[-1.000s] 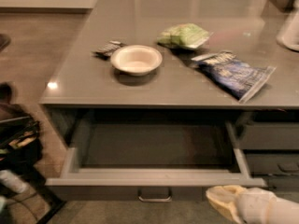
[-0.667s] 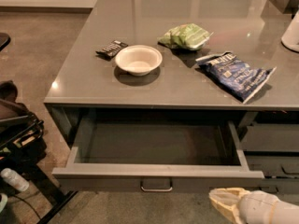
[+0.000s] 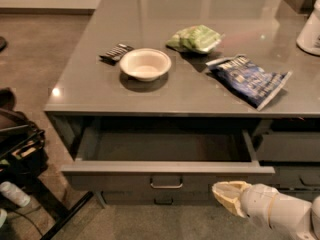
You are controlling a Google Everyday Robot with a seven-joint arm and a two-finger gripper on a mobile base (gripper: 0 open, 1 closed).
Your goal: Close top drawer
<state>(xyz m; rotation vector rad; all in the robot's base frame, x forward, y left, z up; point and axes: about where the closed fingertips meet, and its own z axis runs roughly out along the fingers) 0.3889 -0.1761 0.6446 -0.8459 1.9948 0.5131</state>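
Observation:
The top drawer (image 3: 165, 176) is pulled out from under the grey counter. Its wide dark-grey front faces me, with a small metal loop handle (image 3: 166, 183) at the centre. Its deep grey tray (image 3: 165, 146) holds nothing that I can see. My gripper (image 3: 226, 195) comes in from the bottom right on a white arm. Its cream tip sits just below the drawer front's right end, to the right of the handle. It holds nothing.
On the counter (image 3: 95, 91) lie a white bowl (image 3: 145, 64), a dark flat object (image 3: 116, 51), a green bag (image 3: 196, 38) and a blue chip bag (image 3: 248, 79). Lower grey drawers (image 3: 287, 149) are at the right. A black cart (image 3: 20, 149) stands at the left.
The open drawer has been pushed partly in, so its front sits higher in frame. The gripper stays at bottom right by the drawer front.

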